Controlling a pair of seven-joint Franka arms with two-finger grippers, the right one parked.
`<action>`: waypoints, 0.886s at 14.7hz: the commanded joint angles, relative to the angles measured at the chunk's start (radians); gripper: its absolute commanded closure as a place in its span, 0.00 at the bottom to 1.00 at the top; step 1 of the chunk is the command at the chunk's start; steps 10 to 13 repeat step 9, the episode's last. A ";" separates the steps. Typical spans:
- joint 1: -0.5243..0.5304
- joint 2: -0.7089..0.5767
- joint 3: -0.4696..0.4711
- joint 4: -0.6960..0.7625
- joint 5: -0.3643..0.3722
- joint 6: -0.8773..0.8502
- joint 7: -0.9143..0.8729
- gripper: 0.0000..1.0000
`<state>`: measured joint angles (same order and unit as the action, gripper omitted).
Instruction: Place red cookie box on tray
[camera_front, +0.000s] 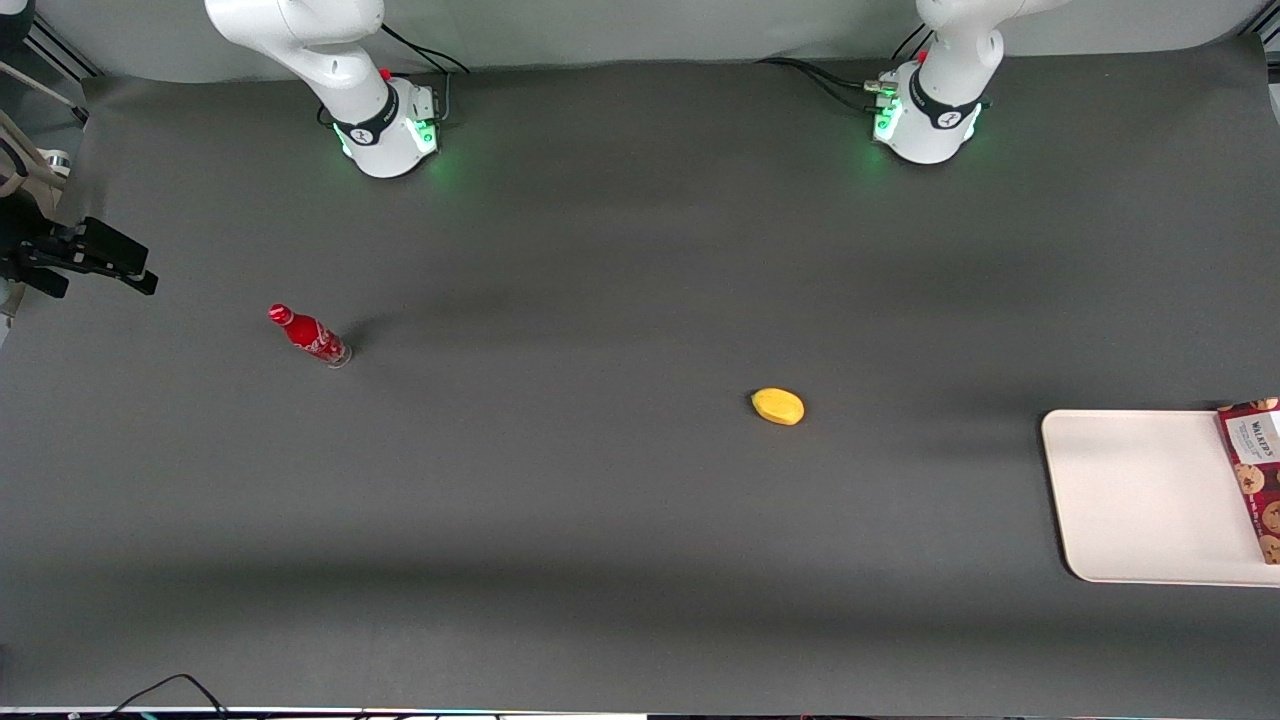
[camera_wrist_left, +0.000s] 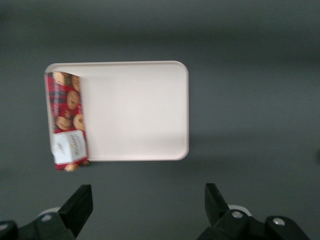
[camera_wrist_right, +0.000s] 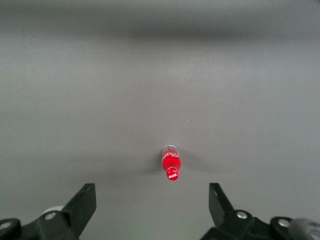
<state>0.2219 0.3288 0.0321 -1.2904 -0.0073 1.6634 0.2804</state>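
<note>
The red cookie box (camera_front: 1258, 470) lies flat on the cream-white tray (camera_front: 1140, 500) at the working arm's end of the table, cut off by the picture's edge. In the left wrist view the box (camera_wrist_left: 67, 120) lies along one short edge of the tray (camera_wrist_left: 140, 110), and its white-label end reaches over the rim. My left arm's gripper (camera_wrist_left: 148, 210) hangs high above the dark table beside the tray, clear of both. It is open and empty. It is out of the front view.
A yellow fruit (camera_front: 778, 406) lies on the dark mat near the middle of the table. A small red soda bottle (camera_front: 308, 335) stands toward the parked arm's end and also shows in the right wrist view (camera_wrist_right: 171, 166). Black gear (camera_front: 85, 257) sits at that table edge.
</note>
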 joint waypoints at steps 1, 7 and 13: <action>-0.021 -0.215 -0.112 -0.219 0.032 -0.025 -0.165 0.00; -0.024 -0.309 -0.202 -0.250 0.032 -0.102 -0.244 0.00; -0.024 -0.309 -0.202 -0.250 0.032 -0.102 -0.237 0.00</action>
